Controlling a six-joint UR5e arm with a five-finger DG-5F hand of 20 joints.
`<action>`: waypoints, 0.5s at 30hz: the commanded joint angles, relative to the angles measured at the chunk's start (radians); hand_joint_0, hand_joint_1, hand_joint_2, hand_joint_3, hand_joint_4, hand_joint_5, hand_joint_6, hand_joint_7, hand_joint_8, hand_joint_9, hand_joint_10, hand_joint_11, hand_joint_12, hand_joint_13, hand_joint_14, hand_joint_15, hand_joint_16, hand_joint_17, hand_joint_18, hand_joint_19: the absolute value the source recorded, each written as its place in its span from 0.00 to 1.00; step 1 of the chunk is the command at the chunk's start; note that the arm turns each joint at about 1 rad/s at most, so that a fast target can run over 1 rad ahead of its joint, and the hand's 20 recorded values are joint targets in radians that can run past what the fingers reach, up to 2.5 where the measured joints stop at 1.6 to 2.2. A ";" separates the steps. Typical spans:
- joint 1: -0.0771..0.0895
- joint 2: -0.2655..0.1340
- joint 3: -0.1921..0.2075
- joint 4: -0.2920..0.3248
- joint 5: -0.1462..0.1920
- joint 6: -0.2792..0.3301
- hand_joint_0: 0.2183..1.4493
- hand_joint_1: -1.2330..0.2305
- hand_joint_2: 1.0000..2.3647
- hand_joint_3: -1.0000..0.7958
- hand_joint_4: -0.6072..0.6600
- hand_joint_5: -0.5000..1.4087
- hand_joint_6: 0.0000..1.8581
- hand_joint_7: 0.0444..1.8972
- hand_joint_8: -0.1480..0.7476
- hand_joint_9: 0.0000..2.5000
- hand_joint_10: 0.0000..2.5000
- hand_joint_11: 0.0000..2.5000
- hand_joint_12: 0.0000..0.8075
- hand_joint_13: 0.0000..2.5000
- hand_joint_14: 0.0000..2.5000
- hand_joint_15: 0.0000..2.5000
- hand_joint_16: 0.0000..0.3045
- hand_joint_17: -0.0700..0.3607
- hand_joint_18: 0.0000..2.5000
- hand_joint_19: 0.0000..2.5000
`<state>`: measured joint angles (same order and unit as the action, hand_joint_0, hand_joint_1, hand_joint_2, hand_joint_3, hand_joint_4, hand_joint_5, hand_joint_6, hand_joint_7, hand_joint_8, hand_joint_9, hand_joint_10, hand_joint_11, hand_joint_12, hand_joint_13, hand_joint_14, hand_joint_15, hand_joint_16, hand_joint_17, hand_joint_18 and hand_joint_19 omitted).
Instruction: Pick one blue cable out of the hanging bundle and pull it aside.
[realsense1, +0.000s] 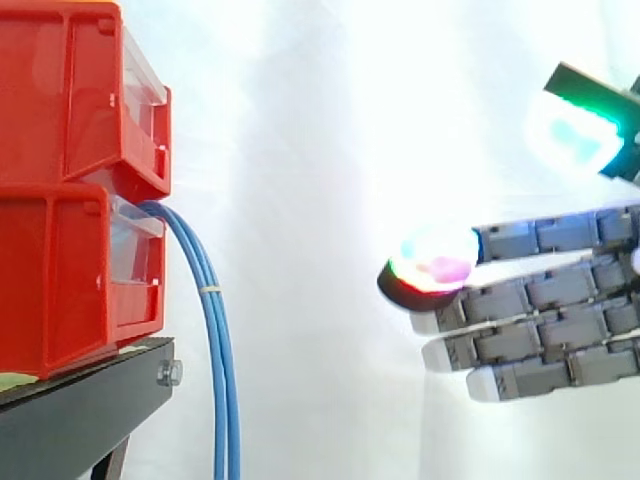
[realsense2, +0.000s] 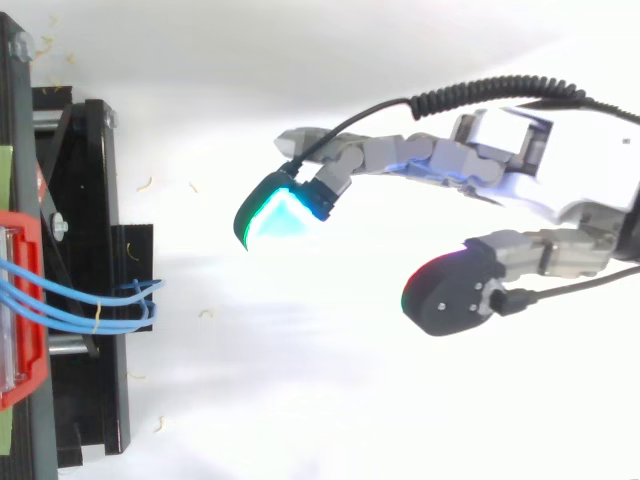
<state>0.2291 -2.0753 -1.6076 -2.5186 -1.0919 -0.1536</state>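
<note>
Hand (realsense1: 540, 320): fingers straight and spread, holding nothing.
Hand position: at the right, well apart from the cables, fingertips (realsense1: 430, 270) pointing toward them.
Blue cable bundle (realsense1: 215, 340): hangs from the front of the lower bin, bound by a pale tie (realsense1: 208, 289), untouched.
Red bins (realsense1: 60, 190): 2, stacked on the black stand (realsense1: 80, 410).

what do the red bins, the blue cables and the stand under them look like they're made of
Red bins: likely moulded plastic, smooth with a slight sheen and formed rims. Blue cables: seemingly wire in a smooth plastic sheath, flexible enough to hang in a soft curve. Black stand: probably metal, matte black, with a bolt at its edge.
</note>
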 joint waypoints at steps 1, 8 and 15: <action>0.001 -0.029 0.000 0.053 0.009 0.002 0.17 0.53 0.00 0.28 0.63 0.13 0.27 0.36 0.45 0.06 0.00 0.00 0.50 0.03 0.00 0.03 0.23 0.54 0.03 0.09; 0.004 -0.035 0.000 0.081 0.056 -0.014 0.17 0.53 0.00 0.28 0.64 0.13 0.27 0.36 0.46 0.07 0.00 0.00 0.50 0.04 0.00 0.03 0.24 0.54 0.03 0.09; 0.010 -0.034 0.000 0.076 0.078 -0.021 0.17 0.53 0.00 0.28 0.65 0.13 0.27 0.37 0.47 0.09 0.00 0.00 0.50 0.05 0.00 0.03 0.24 0.54 0.04 0.10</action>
<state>0.2364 -2.1097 -1.6076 -2.4403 -1.0200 -0.1745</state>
